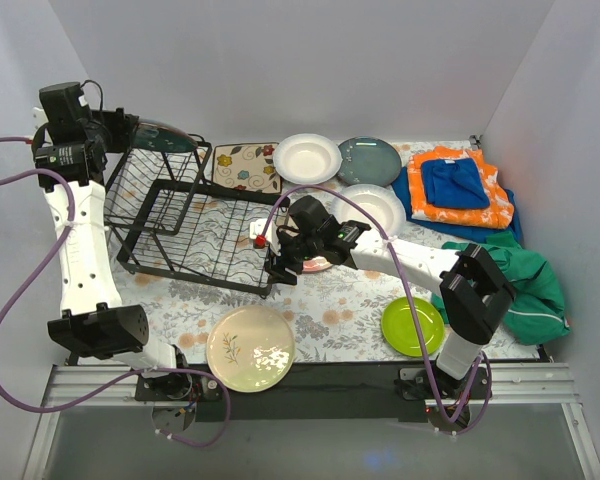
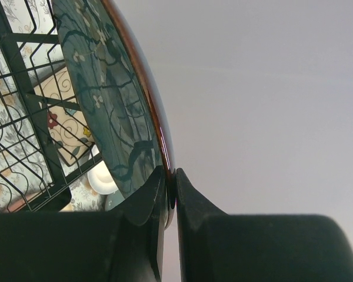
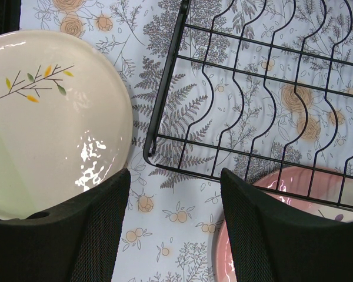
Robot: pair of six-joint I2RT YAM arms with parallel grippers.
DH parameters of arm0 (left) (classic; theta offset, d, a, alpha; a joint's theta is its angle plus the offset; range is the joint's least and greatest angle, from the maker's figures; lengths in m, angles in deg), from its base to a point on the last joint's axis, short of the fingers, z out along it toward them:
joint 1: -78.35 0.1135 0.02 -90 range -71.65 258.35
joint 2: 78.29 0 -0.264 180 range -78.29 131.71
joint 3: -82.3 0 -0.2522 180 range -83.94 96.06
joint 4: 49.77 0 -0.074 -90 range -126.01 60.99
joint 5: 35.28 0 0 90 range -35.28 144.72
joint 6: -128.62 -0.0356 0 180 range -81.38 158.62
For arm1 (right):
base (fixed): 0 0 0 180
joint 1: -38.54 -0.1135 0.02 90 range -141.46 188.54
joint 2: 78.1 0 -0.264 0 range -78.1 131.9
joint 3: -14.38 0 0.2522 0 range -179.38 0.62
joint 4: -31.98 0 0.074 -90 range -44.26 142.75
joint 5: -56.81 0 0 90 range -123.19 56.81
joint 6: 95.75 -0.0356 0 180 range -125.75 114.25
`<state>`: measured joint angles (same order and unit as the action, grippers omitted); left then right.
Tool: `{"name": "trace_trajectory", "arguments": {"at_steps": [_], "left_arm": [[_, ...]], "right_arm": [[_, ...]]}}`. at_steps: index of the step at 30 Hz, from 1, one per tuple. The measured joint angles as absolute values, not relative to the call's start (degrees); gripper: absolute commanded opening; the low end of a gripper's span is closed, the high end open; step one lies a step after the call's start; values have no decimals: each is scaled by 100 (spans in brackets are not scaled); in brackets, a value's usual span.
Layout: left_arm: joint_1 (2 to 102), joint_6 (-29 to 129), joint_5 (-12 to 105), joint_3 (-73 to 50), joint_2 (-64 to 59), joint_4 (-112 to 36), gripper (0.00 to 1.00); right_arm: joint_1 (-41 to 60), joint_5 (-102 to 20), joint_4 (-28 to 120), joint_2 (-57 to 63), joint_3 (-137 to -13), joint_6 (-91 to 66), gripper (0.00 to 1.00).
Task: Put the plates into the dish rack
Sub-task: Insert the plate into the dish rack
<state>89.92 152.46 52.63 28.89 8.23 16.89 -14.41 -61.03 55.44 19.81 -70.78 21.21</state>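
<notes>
Apparently seven plates [image 1: 250, 348], one dish rack [image 1: 195, 238] visible.

The dish rack [image 1: 208, 242] was thin black wire with a smooth finish. The cream plate [image 3: 53, 123] and the dark plate [image 2: 109, 100] shone as glossy glazed ceramic. The floral table cover [image 3: 170, 235] looked matt.

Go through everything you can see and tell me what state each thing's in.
left gripper: shut on dark plate, at its rim.
dark plate: held nearly on edge above dish rack.
dish rack: upright, no plate slotted.
right gripper: open, empty.
pink plate: lying flat, partly behind rack wires.
cream plate: lying flat.
lime green plate: lying flat.
blue-grey plate: lying flat.
far white plate: lying flat.
near white plate: lying flat.
</notes>
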Motion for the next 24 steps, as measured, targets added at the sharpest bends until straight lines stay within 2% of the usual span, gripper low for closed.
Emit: {"name": "trace_trajectory", "arguments": {"at_steps": [22,24], "left_arm": [[9014,15241,5132,2773,823,1626,0],[9019,15241,5088,2767,825,1628,3]], "right_arm": [[-1441,-6101,5544,1981,-7078,2121,68],[-1441,-6101,5544,1981,-7078,2121,68]]}}
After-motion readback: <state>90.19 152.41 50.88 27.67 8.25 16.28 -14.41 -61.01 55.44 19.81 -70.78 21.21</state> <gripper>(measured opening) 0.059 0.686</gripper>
